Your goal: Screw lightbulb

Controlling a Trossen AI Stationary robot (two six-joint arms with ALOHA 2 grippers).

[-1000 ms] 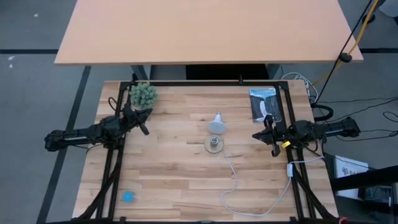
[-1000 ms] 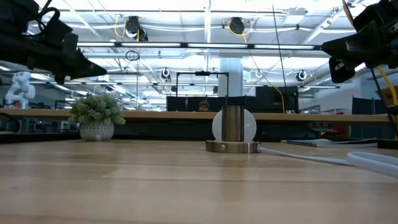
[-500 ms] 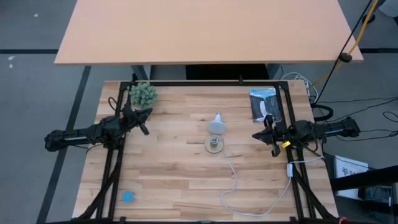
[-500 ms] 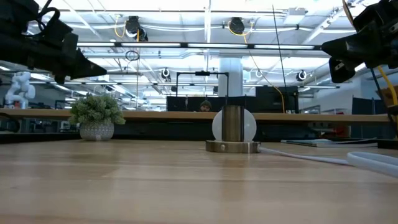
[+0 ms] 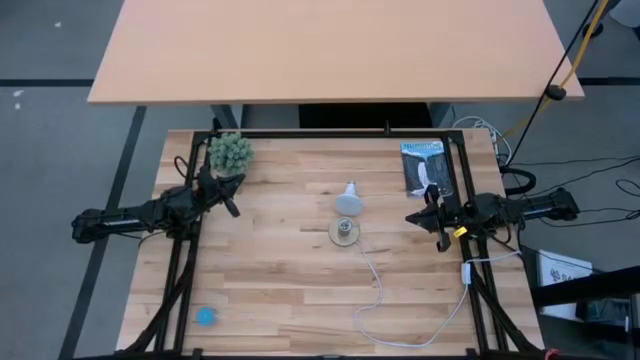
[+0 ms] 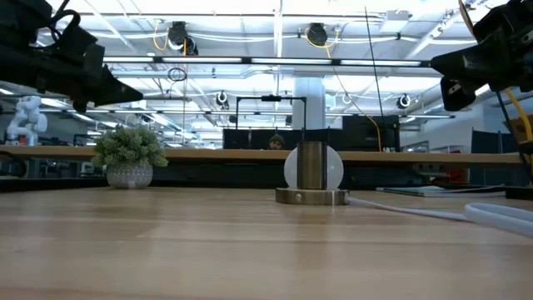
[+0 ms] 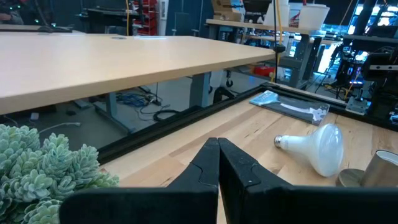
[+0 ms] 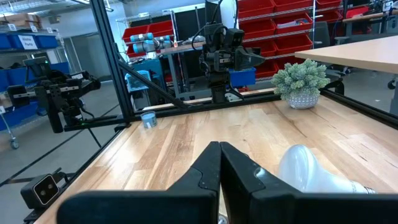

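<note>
Both hands, left hand [image 5: 232, 193] at the left edge and right hand [image 5: 415, 217] at the right edge, are pressed together and idle above the tabletop [image 5: 280, 270], while the bulb [image 5: 347, 200] lies on its side mid-tabletop just behind the socket [image 5: 344, 231], unscrewed, likely awaiting pickup.

A light wooden table [image 5: 280, 280] seen from above. A small potted plant [image 5: 230, 152] with pale green foliage stands in the far left corner. A dark packet with a printed label [image 5: 424, 167] lies flat near the far right corner. A round silvery socket disc [image 5: 344, 231] sits near the table's middle, and its white cord [image 5: 378, 283] trails toward the near edge, looping right. A small blue round object [image 5: 205, 316] rests by the near left corner.
</note>
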